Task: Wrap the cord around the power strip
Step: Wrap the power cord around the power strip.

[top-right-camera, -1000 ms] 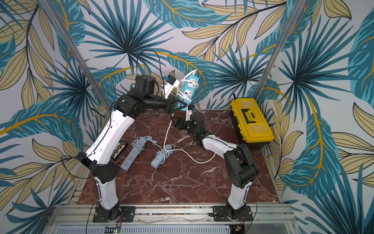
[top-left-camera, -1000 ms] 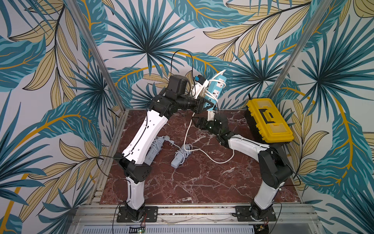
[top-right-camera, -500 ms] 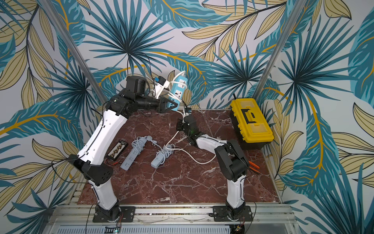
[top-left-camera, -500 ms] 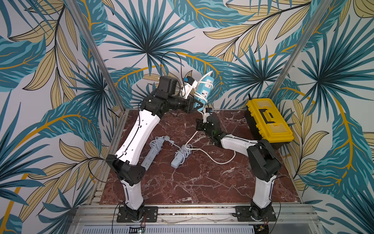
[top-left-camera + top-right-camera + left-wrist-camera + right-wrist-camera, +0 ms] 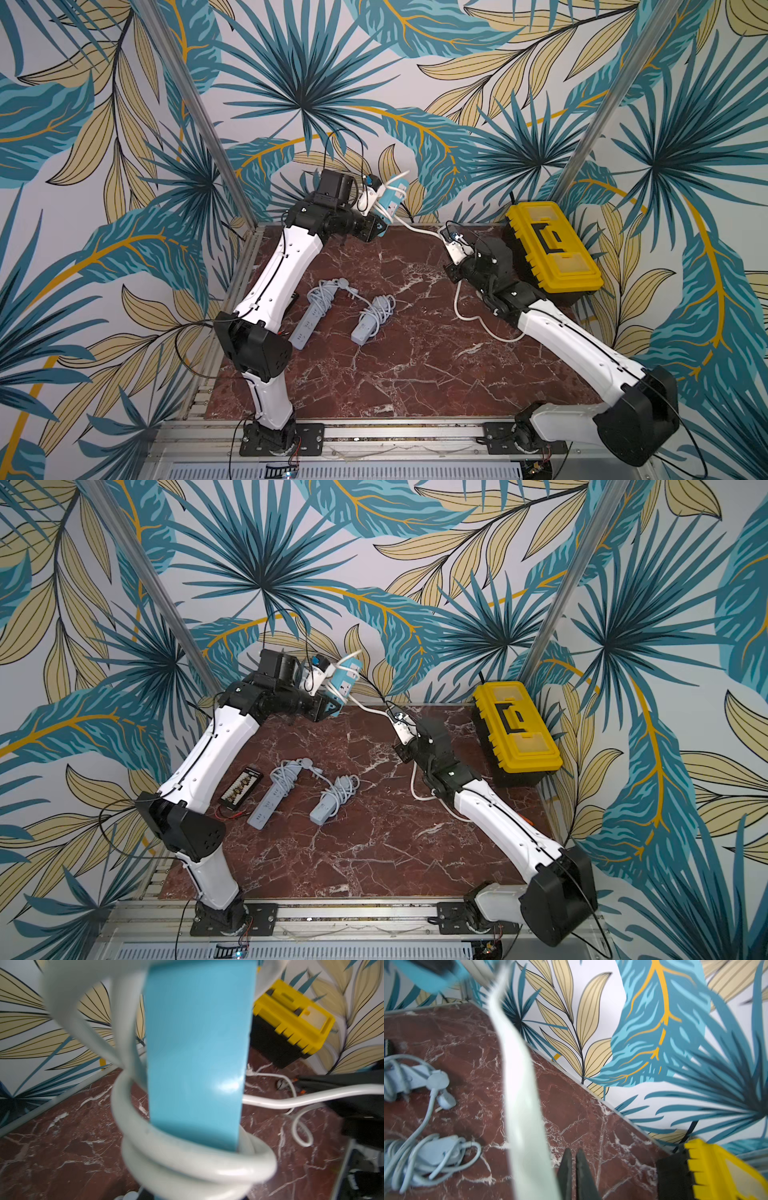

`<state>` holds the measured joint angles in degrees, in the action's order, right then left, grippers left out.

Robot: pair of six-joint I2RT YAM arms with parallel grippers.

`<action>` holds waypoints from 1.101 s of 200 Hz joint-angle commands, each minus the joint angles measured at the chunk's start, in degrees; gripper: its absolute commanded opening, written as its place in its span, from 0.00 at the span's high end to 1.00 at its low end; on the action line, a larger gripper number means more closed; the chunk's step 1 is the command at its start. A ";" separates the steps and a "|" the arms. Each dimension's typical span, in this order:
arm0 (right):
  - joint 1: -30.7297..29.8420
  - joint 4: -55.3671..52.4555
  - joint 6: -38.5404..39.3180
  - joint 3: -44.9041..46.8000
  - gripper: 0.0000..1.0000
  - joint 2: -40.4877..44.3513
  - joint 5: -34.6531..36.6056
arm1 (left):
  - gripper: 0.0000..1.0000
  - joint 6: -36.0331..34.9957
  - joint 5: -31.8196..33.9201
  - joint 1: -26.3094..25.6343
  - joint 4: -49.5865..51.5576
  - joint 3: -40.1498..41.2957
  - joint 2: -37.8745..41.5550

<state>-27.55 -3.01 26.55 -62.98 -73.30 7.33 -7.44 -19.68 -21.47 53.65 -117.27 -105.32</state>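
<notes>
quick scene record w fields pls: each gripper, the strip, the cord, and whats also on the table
left gripper: shut on blue power strip, raised off the table
right gripper: shut; white cord runs beside its fingers, grip unclear
cord state: several coils around the blue strip, remainder trailing to the table
also on table: two grey power strips, cords wrapped; yellow toolbox
</notes>
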 commanded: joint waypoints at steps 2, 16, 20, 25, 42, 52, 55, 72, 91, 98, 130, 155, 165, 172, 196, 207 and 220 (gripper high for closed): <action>-0.40 -11.30 13.73 -5.25 1.00 2.94 -5.15 | 1.00 -11.38 13.24 -2.62 2.27 3.92 -3.50; -0.39 -16.11 16.64 -10.52 1.00 1.68 -7.14 | 1.00 -15.11 11.85 -4.91 2.58 6.57 -3.75; -0.40 -16.94 17.24 -12.04 1.00 1.13 -7.32 | 1.00 -16.31 11.19 -5.53 2.83 7.29 -3.75; -0.38 -17.93 17.82 -13.80 1.00 0.36 -7.71 | 1.00 -17.89 10.24 -6.34 3.35 8.09 -3.63; -0.28 -20.49 21.10 -19.85 1.00 -3.02 -6.48 | 1.00 -22.05 7.38 -8.83 3.68 11.82 -1.93; 0.41 -23.22 22.10 -24.20 1.00 -5.62 -6.05 | 1.00 -24.47 3.27 -9.73 3.61 14.65 0.00; 0.67 -24.09 22.25 -25.60 1.00 -6.58 -6.25 | 1.00 -25.48 2.01 -10.01 3.65 15.57 0.68; 2.96 -29.12 21.58 -33.27 1.00 -11.96 -10.71 | 1.00 -31.32 -4.18 -12.62 3.50 20.55 4.62; 5.05 -34.18 21.17 -41.49 1.00 -18.98 -18.00 | 1.00 -34.64 -10.79 -17.43 3.32 23.04 7.53; 6.27 -36.03 20.99 -44.82 1.00 -21.84 -20.63 | 1.00 -34.42 -12.12 -19.08 3.35 22.99 8.13; 13.78 -38.56 11.84 -54.45 0.86 -32.87 -36.82 | 1.00 -31.50 -15.67 -20.49 3.40 20.62 10.19; 16.38 -24.74 0.02 -43.35 0.53 -32.40 -39.30 | 1.00 -28.15 -18.38 -18.51 3.41 16.42 11.28; 17.28 -15.27 -5.13 -35.05 0.44 -30.35 -39.80 | 1.00 -26.45 -19.44 -17.91 3.42 14.05 11.47; 17.80 -8.17 -8.89 -29.76 0.39 -29.04 -39.52 | 1.00 -25.47 -19.52 -17.70 3.41 12.44 11.54; 18.15 3.69 -16.00 -18.55 0.29 -26.78 -38.82 | 1.00 -22.97 -19.00 -17.48 3.47 8.49 10.94; 18.15 7.13 -17.98 -15.30 0.27 -26.79 -39.03 | 1.00 -21.65 -19.00 -17.16 3.44 7.20 10.59; 18.15 12.28 -20.86 -11.81 0.27 -27.43 -37.37 | 1.00 -19.67 -19.42 -16.53 3.42 5.42 10.08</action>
<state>-9.17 -7.62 15.68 -79.59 -102.65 -30.28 -30.15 -35.09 -38.83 58.04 -107.77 -96.01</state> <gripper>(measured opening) 0.729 0.326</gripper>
